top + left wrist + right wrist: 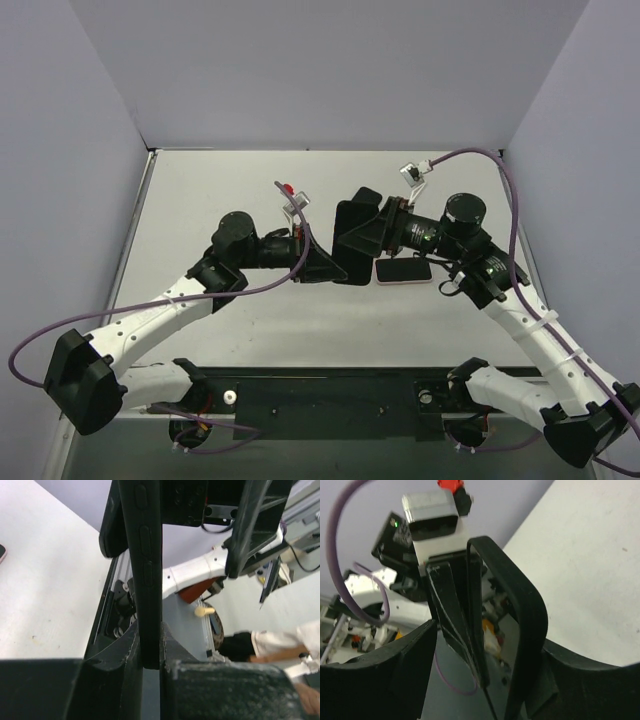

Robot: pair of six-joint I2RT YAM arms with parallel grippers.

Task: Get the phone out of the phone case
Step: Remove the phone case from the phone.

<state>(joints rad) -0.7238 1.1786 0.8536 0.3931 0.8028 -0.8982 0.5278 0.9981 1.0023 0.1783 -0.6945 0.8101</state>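
My left claw [150,666] pinches the phone case [144,575] by its button edge, right claw [485,680] straddles the rim, bite unclear; light and rubbery, I reckon, so hold edges.

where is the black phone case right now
Top view: the phone case is held above the table's centre, between the left gripper and right gripper, beside the pink-edged phone lying flat.
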